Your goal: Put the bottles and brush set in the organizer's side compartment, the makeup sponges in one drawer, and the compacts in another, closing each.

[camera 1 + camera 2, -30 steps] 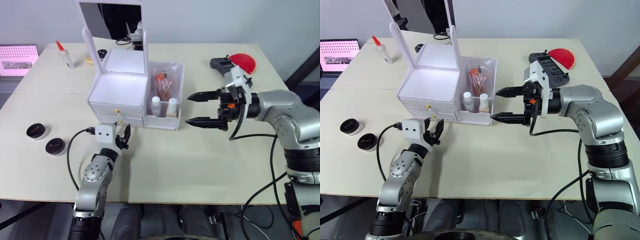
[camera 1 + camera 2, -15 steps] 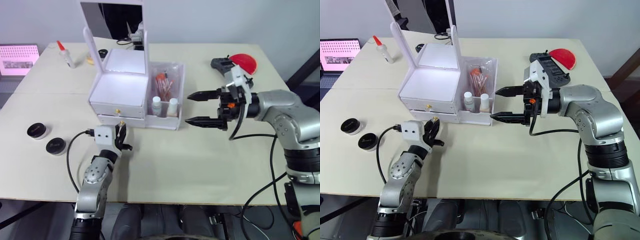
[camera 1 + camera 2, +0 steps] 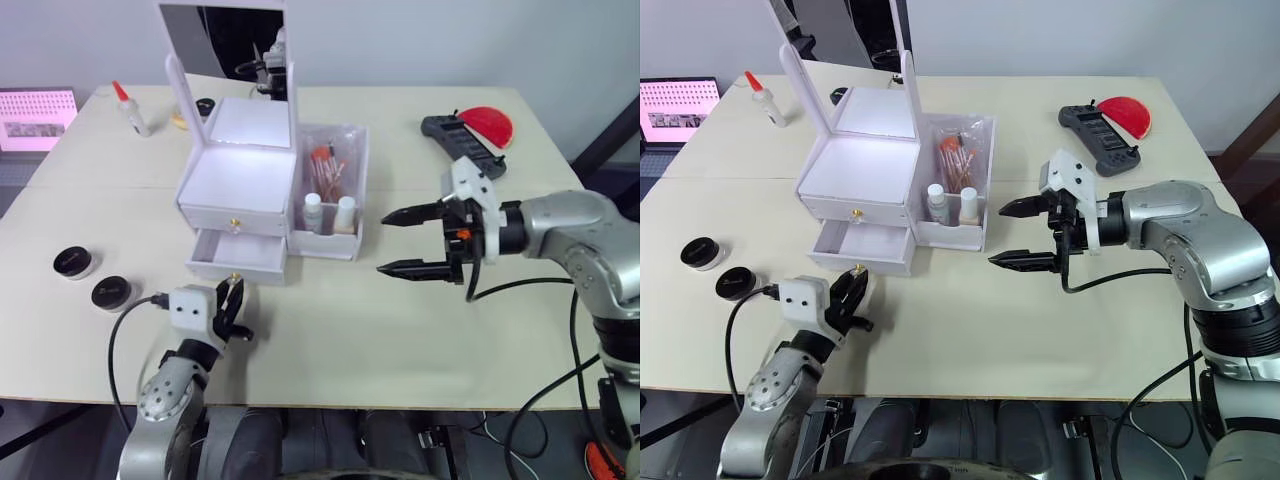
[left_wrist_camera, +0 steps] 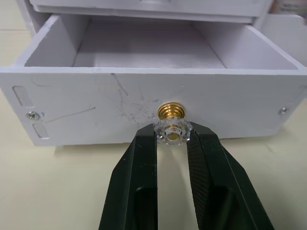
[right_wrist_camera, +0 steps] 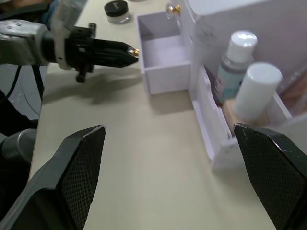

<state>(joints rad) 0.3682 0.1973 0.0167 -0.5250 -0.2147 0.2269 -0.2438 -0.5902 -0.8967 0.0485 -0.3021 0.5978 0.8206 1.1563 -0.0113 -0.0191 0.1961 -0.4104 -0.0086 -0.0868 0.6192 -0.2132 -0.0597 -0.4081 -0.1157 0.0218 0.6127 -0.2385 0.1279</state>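
A: One drawer, the lower drawer (image 3: 238,255), now stands pulled out and empty; left gripper (image 4: 173,143) stays pinched on its knob (image 4: 172,130).

B: Right gripper (image 3: 404,240) hangs wide open, holding nothing. Compacts (image 3: 92,277) lie far left, ready for loading.

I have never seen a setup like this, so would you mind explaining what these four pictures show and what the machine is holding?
This is a humanoid robot with two arms, each ending in a gripper of two black fingers. Two pictures come from cameras on its head, looking down over a beige table; the other two come from a camera on each wrist.

On the table stands a white makeup organizer with a mirror; its side compartment holds two white-capped bottles and a brush set. Two round black compacts lie to its left.

The left gripper is shut on the clear knob of the lower drawer, which is pulled open and looks empty. The right gripper is open, holding nothing.
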